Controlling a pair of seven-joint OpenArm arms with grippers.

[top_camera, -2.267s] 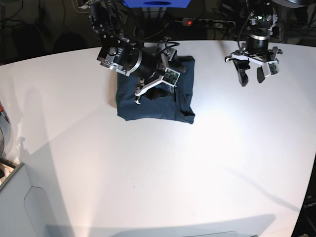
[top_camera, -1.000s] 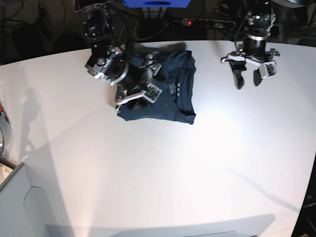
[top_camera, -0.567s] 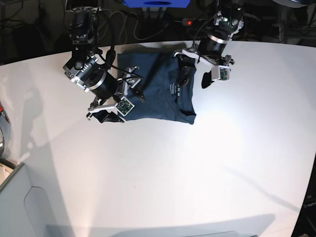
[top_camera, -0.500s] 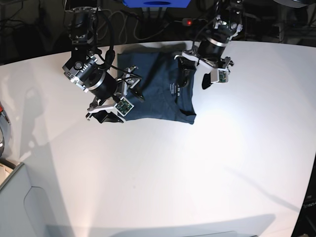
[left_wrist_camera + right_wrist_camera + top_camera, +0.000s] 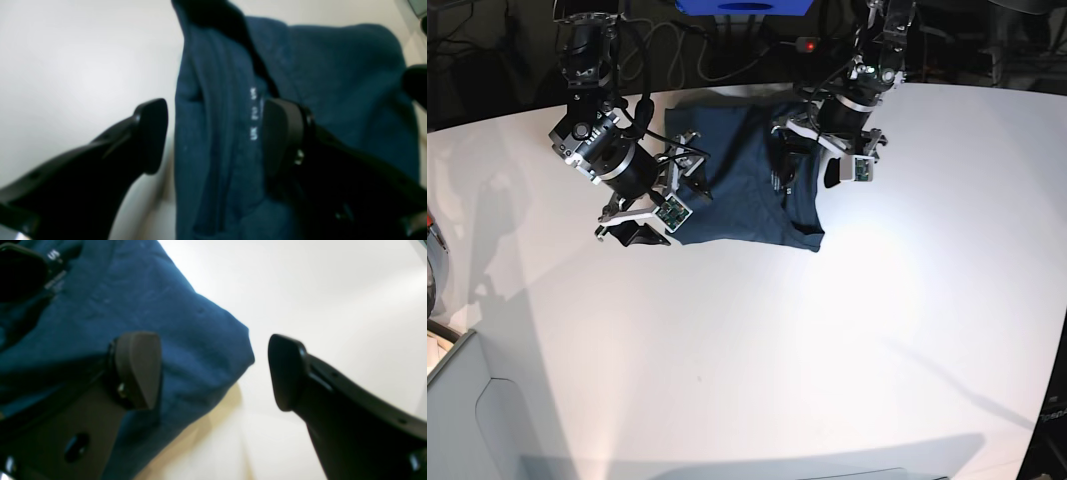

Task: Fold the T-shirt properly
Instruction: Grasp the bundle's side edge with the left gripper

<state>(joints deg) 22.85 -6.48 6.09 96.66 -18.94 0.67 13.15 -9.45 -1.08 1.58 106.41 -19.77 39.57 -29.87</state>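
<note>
The T-shirt lies folded into a rough rectangle on the far part of the white table, with one arm at each of its side edges.

The left gripper has its jaws partly open and straddles the shirt's edge. One finger hangs over bare table just outside the fabric; the other sits over the cloth, right beside the small white printed label. Between the two fingers run several lengthwise folds of navy cloth. The fingertips hover above the fabric, though how high cannot be told from the left wrist view — it is soft and blurred.

The right gripper is open, nothing between its jaws but air, cloth and table. Its one finger is over the shirt near the edge, the other over bare white table, and a rounded corner of the T-shirt pokes into the gap between them. A warm-toned shadow lies on the table under that corner.

In the base view the left gripper is at the shirt's edge nearest the label side, and the right gripper at the opposite edge — both well above the table surface.
</note>
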